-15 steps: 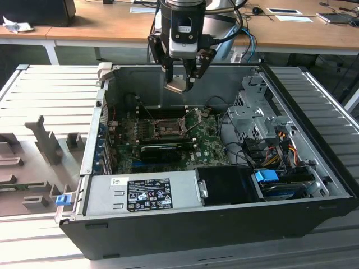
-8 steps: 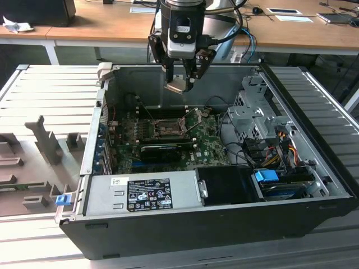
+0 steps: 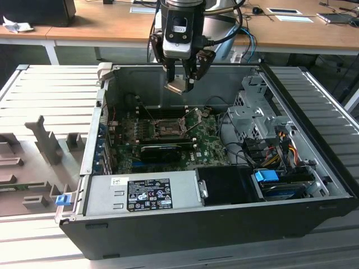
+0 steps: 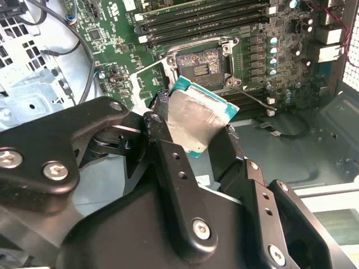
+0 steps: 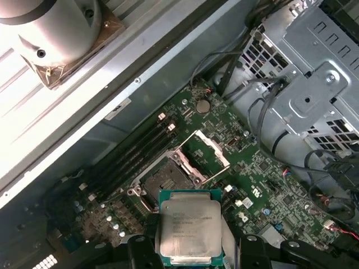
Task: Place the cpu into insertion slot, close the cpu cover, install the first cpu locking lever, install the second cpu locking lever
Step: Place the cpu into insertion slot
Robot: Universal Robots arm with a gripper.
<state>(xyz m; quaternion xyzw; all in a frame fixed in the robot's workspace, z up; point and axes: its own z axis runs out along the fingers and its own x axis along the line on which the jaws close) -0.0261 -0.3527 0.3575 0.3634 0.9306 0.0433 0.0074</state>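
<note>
My gripper (image 3: 182,83) hangs above the open computer case and is shut on the cpu (image 3: 174,87), a flat silver-grey square with greenish edges, held tilted in the air. Both wrist views show the cpu (image 4: 196,119) (image 5: 189,227) clamped between the black fingers (image 4: 162,131) (image 5: 142,247). Below it on the green board lies the insertion slot (image 3: 167,128) (image 4: 202,63) (image 5: 165,178), dark and uncovered. The cpu cover (image 5: 205,152) (image 4: 148,77) stands hinged up beside the slot. A thin wire locking lever (image 4: 253,98) sticks out next to the socket.
A black graphics card (image 3: 160,150) lies just in front of the socket. The power supply (image 3: 141,194) fills the case's near side and a metal drive cage (image 3: 252,112) with cables stands on the exterior view's right. Long memory slots (image 4: 207,22) run beside the socket.
</note>
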